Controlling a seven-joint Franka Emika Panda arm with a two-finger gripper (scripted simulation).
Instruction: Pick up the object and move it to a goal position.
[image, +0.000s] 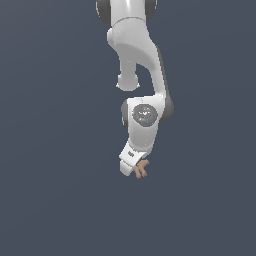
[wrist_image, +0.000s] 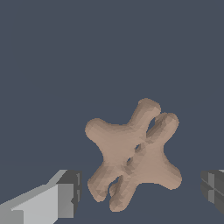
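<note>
A matt, faceted finish is shown on the tan-brown X-shaped object of crossed rounded bars (wrist_image: 133, 157), while smooth, glossy white plastic-like shells are seen on the arm (image: 137, 45) and matt dark-grey fingertips (wrist_image: 69, 192).

Exterior view: arm (image: 145, 75) cut off by top edge, base partly in frame. Gripper (image: 134, 167) fingers hidden behind the hand, so jaw spacing unreadable there; object (image: 141, 169) mostly covered by it, only small tan tips show, shape too small to tell. Wrist view: both fingers (wrist_image: 57, 199) cropped by frame edges.
</note>
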